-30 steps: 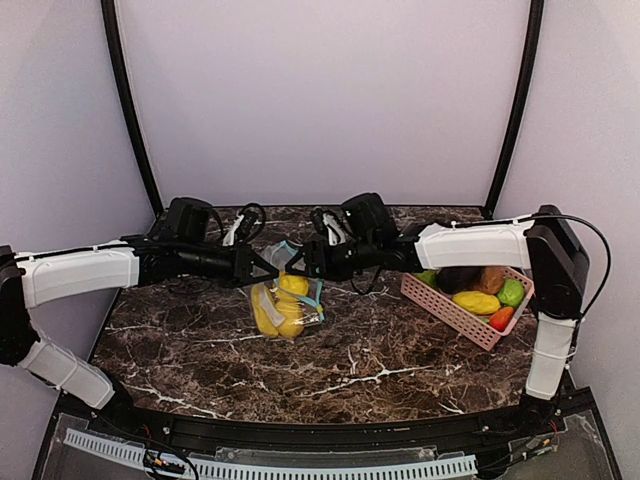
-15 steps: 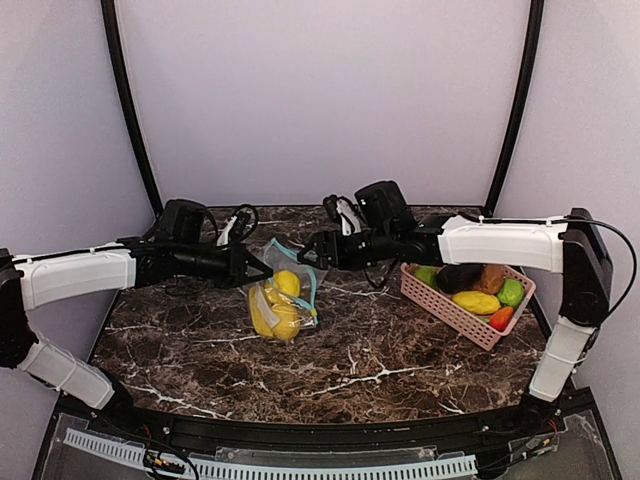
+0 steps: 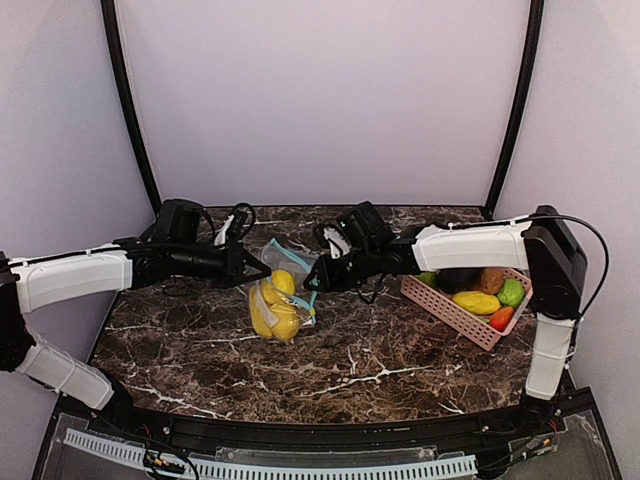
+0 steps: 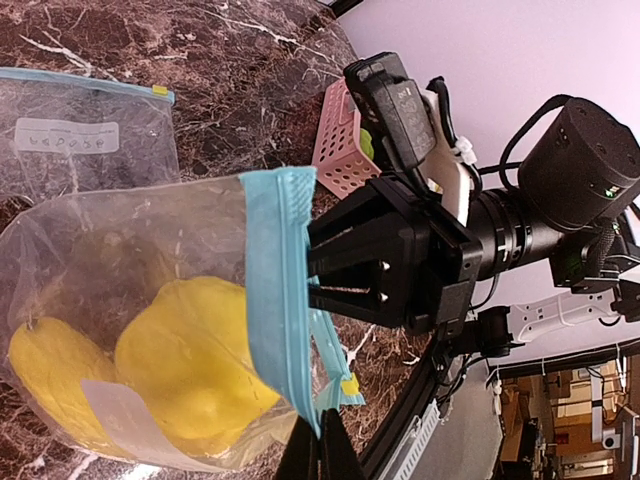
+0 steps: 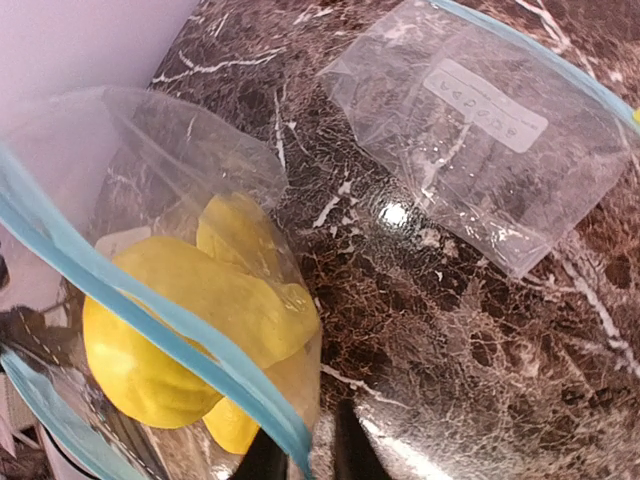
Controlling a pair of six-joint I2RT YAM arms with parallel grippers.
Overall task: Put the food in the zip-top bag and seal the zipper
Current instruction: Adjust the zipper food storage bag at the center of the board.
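As the zip-top bag (image 3: 278,305) hung between two grippers, its mouth seemed not yet sealed.
The left gripper (image 3: 262,272) was closed on the zipper strip at the bag's 9 o'clock end, probably to keep it taut. The right gripper (image 3: 312,280) had narrow jaws about the strip at 3 o'clock; I could not tell if it pinched. Yellow food (image 4: 190,350) lay inside the bag, with more in the pink basket (image 3: 440,305) at 3 o'clock. The table (image 3: 380,350) toward 6 o'clock gave room.

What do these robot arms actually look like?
The left arm and right arm have long white shells joined by black joints. The left gripper and right gripper are black, with two pointed fingers. Black cables loop at both wrists.
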